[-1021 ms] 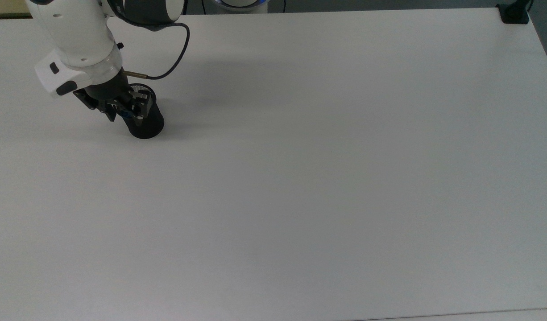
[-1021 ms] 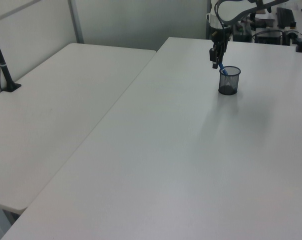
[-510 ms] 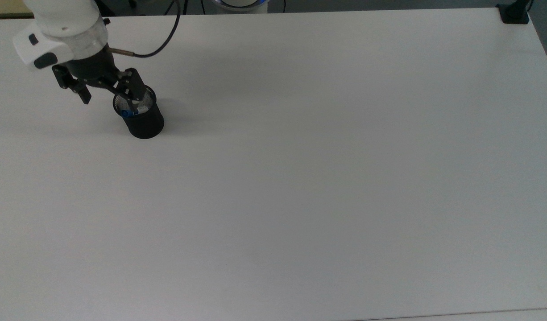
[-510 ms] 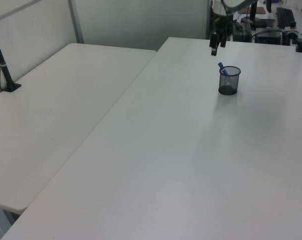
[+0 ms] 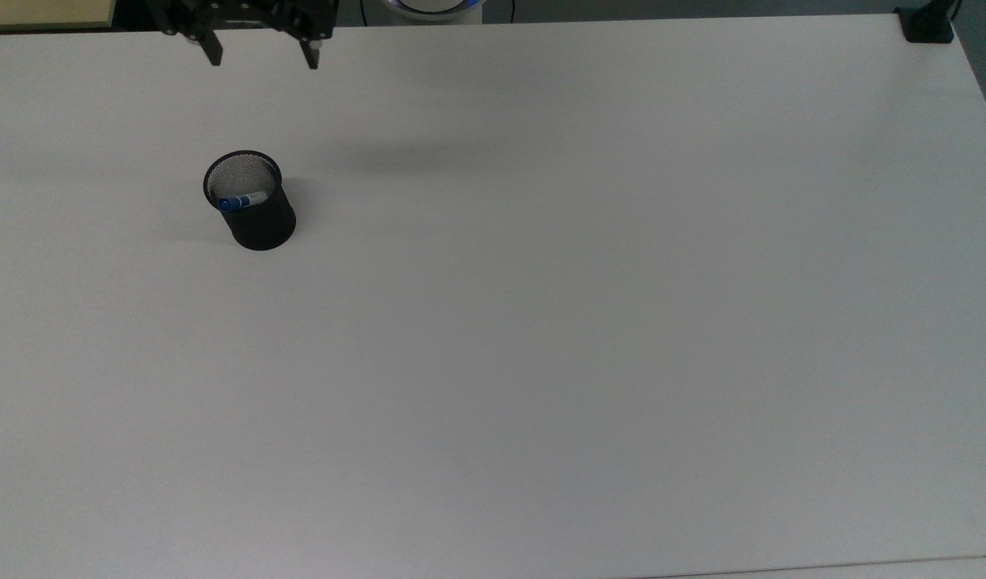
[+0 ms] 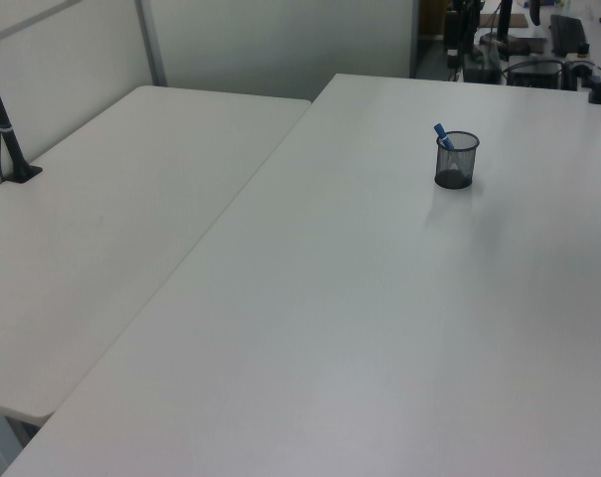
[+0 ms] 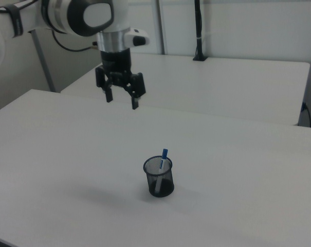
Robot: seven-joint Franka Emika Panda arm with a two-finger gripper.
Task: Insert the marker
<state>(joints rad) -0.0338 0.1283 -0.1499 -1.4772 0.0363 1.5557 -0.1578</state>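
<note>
Standing in the black mesh cup [image 5: 249,199], tip leaning on the rim, the marker [image 5: 241,201] is judged inserted. The gripper [image 7: 121,98] has been withdrawn from over the cup, fingers spread and empty, now well apart above the table [image 5: 589,322].

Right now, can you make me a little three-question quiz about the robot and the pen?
1. True or false: the marker stands inside the black mesh cup.
2. The gripper is: A) shut on the marker, B) open and empty above the white table, C) inside the cup.
3. Fill in: the marker end poking above the cup's rim is coloured ____.

Key: 1 true; 2 B; 3 blue.
</note>
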